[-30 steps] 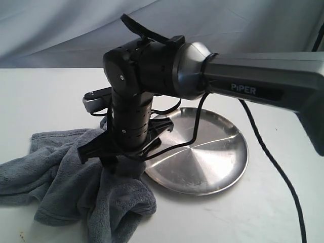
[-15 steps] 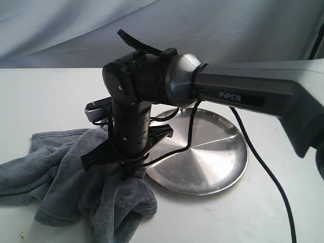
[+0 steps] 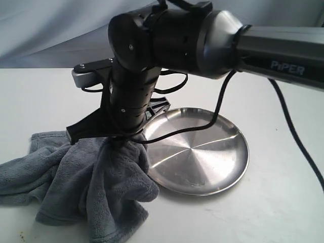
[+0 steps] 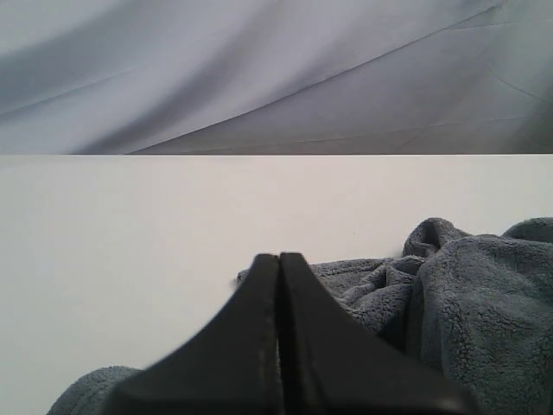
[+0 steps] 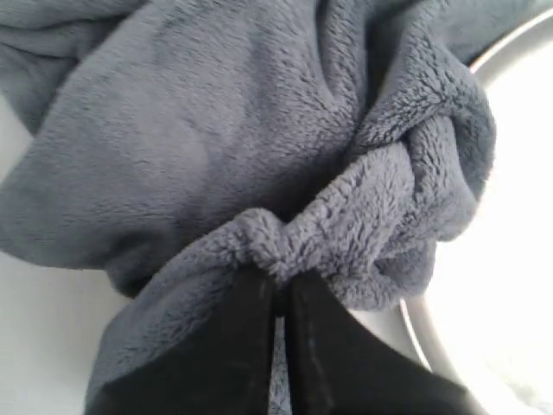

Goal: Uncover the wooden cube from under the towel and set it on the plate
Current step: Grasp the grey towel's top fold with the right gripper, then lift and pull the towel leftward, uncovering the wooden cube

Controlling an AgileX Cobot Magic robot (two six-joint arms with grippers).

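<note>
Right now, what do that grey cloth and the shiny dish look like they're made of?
The towel looks like soft grey fleece: fuzzy pile shows close up. The plate looks like polished steel, probably stainless, from its streaky reflections.

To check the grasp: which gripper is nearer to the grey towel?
Right. The right gripper pinches a fold of the grey towel; the left gripper, shut and empty, sits short of it.

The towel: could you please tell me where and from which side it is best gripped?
Take the towel by its bunched fold beside the plate, coming from above. The fold stands up as a soft ridge, thin enough to pinch, and the right tool is shut on it there.
</note>
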